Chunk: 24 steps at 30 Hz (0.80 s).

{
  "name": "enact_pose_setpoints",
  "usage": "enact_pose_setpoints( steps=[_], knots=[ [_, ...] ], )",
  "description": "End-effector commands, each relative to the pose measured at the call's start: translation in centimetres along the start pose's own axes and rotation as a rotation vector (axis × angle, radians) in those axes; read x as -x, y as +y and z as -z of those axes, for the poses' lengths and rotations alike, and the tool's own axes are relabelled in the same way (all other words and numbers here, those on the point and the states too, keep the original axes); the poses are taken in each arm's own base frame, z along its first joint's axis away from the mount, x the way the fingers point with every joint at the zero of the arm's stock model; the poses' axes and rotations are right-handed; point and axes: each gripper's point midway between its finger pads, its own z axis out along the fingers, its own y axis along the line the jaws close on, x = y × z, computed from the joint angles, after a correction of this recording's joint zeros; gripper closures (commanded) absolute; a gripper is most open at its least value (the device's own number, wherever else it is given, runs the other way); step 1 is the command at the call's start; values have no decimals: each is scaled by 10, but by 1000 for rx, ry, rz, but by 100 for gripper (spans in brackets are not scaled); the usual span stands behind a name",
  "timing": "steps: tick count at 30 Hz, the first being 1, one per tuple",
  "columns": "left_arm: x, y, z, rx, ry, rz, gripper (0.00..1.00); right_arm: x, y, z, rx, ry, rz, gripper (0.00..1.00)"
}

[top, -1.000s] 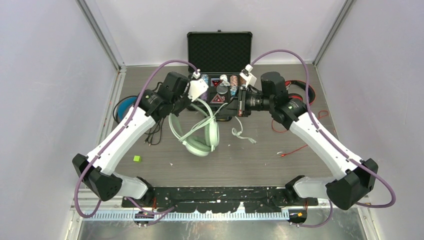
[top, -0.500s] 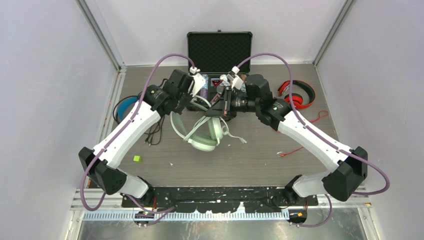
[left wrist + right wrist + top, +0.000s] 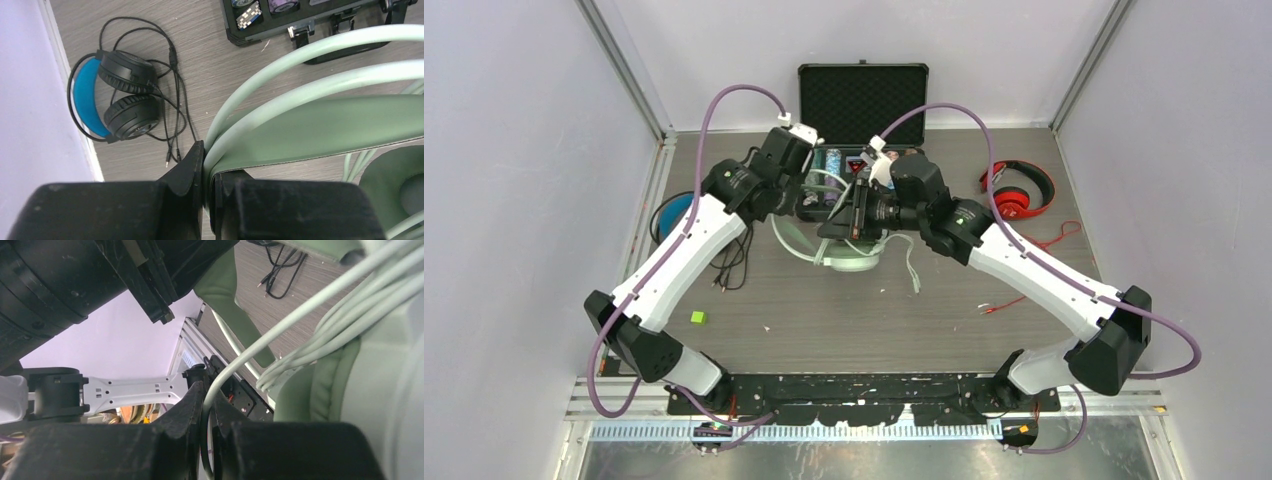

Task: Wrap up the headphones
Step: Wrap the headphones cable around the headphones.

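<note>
Since right arm (image 3: 1024, 270) swung left, white cable (image 3: 913, 272): loose tail shifted left; another turn likely going on.
mint headphones (image 3: 852, 262): table centre, headband (image 3: 325, 125) raised.
right gripper (image 3: 207, 390): narrow, pinching cable.
left gripper (image 3: 205, 155): clamped on headband.
red headphones (image 3: 1016, 190), black headphones (image 3: 127, 95): unwrapped at sides.

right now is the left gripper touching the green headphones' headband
Touching. The left wrist view shows the left gripper with its jaws shut on the edge of the green headband, with no gap on either side.
</note>
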Motion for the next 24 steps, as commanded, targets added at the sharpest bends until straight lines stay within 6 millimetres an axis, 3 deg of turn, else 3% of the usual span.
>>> enact_pose_setpoints(
  steps=[1, 17, 24],
  knots=[
    [39, 1, 12, 15, -136, 261, 100, 5, 20, 2, 12, -34, 92, 85],
    [61, 7, 19, -18, -220, 618, 100, 2, -14, 4, -202, -82, 244, 88],
    [66, 10, 23, -45, -241, 728, 100, 3, -17, 5, -226, -116, 303, 85]
  ],
)
